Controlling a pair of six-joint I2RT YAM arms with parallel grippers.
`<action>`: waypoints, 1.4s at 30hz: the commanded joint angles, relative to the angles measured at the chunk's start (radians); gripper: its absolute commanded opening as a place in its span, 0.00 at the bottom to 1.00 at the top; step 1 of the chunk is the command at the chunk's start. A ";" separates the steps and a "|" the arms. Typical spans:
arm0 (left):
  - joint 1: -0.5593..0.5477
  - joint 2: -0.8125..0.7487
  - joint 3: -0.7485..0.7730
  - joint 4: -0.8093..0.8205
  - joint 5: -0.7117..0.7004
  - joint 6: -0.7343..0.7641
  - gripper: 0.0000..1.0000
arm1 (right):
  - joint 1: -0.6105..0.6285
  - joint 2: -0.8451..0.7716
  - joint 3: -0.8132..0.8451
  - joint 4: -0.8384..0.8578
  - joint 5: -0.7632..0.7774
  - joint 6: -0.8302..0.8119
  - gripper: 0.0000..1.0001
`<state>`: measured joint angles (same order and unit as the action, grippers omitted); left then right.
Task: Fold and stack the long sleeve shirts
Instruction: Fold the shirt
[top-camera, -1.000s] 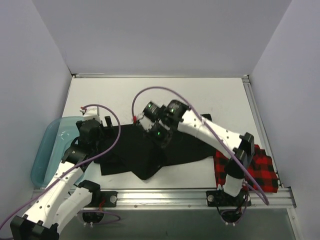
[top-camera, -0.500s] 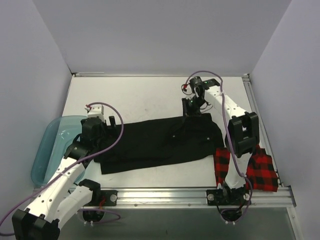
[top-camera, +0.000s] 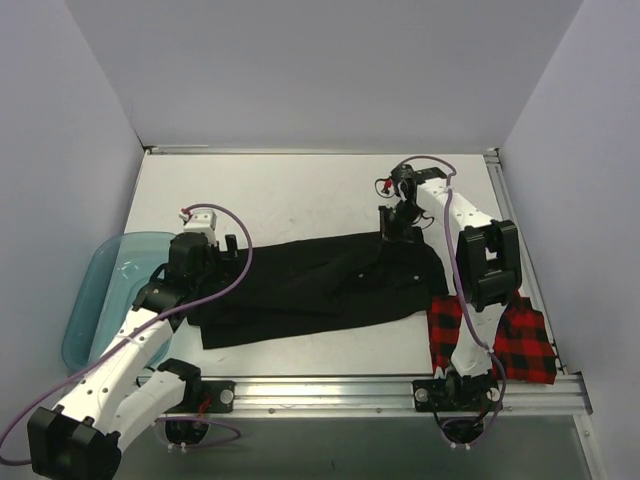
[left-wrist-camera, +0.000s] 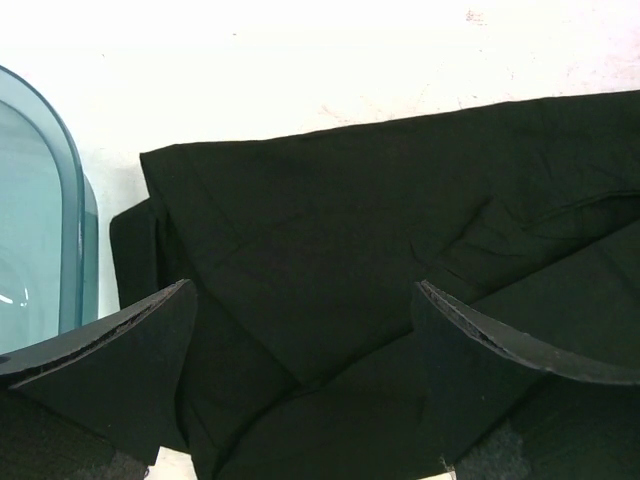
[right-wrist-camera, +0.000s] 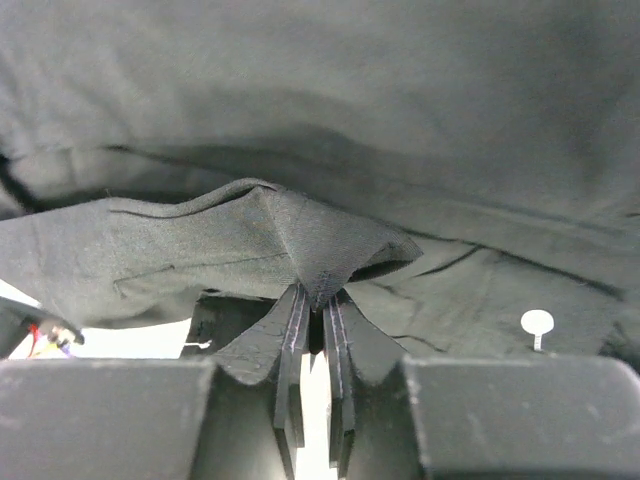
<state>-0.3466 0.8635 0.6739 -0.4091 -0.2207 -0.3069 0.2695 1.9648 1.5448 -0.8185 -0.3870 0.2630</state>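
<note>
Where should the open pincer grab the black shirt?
Probably the far left corner of the black shirt, pinched from straight above by the left pincer. The cloth lies flat there with a free edge showing, and the blue tub sits close beside it, so coming in sideways looks blocked.

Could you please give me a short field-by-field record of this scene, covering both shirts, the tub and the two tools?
black shirt: spread left to right across the table, creased
check shirt: folded at the table's near right corner, apart from the tools
tub: at the table's left edge, beside the black shirt's left end
left tool: open over the black shirt's left end, nothing gripped
right tool: shut on a pinched fold at the black shirt's far right edge
</note>
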 joint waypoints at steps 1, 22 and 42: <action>0.005 0.003 0.052 0.003 0.034 0.009 0.97 | -0.010 -0.003 0.008 -0.010 0.074 0.012 0.09; 0.006 0.005 0.050 -0.019 -0.092 0.002 0.97 | 0.002 -0.359 -0.155 0.177 0.299 0.100 0.77; 0.024 -0.040 0.035 0.018 -0.069 -0.009 0.97 | 0.022 -0.713 -0.370 0.452 0.407 0.154 0.98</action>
<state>-0.3305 0.8391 0.6811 -0.4278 -0.2913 -0.3080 0.2840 1.3064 1.2007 -0.4030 0.0116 0.4145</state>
